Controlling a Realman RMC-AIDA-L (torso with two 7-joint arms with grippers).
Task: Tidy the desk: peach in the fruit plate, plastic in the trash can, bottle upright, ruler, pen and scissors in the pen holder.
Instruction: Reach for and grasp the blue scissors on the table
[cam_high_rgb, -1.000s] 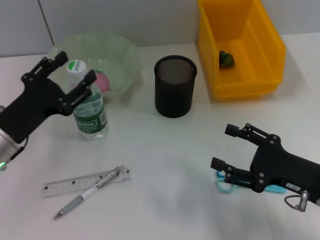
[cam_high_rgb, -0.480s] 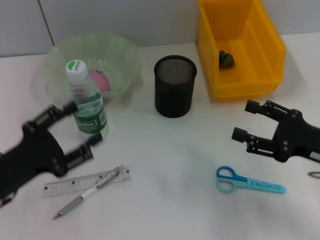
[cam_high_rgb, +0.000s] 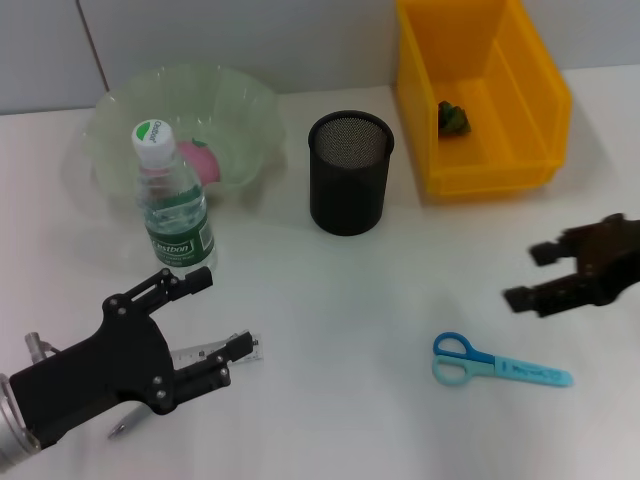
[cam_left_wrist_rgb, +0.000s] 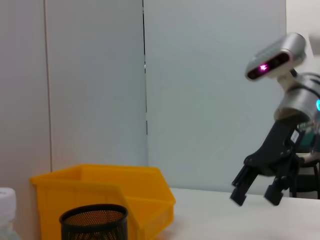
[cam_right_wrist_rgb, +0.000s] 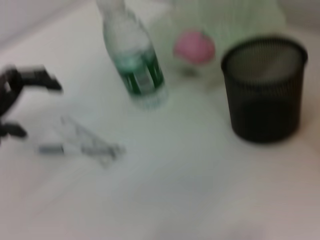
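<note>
The bottle (cam_high_rgb: 177, 210) stands upright beside the green fruit plate (cam_high_rgb: 250, 105), which holds the pink peach (cam_high_rgb: 200, 158). Green plastic (cam_high_rgb: 455, 118) lies in the yellow trash can (cam_high_rgb: 545, 95). The black mesh pen holder (cam_high_rgb: 350, 175) stands mid-table with nothing showing in it. My left gripper (cam_high_rgb: 228, 310) hovers open over the ruler (cam_high_rgb: 205, 351) and pen (cam_high_rgb: 120, 429), hiding most of both. Blue scissors (cam_high_rgb: 500, 369) lie flat at front right. My right gripper (cam_high_rgb: 522, 276) is open, above and right of them, holding nothing.
The left wrist view shows the trash can (cam_left_wrist_rgb: 100, 185), the pen holder (cam_left_wrist_rgb: 92, 222) and the right gripper (cam_left_wrist_rgb: 255, 198) farther off. In the right wrist view I see the bottle (cam_right_wrist_rgb: 135, 65), peach (cam_right_wrist_rgb: 194, 47), pen holder (cam_right_wrist_rgb: 265, 90) and ruler (cam_right_wrist_rgb: 85, 142).
My left arm has come down from the bottle to over the ruler and pen. My right arm has drawn back to the right, off the scissors, which stay on the table.
</note>
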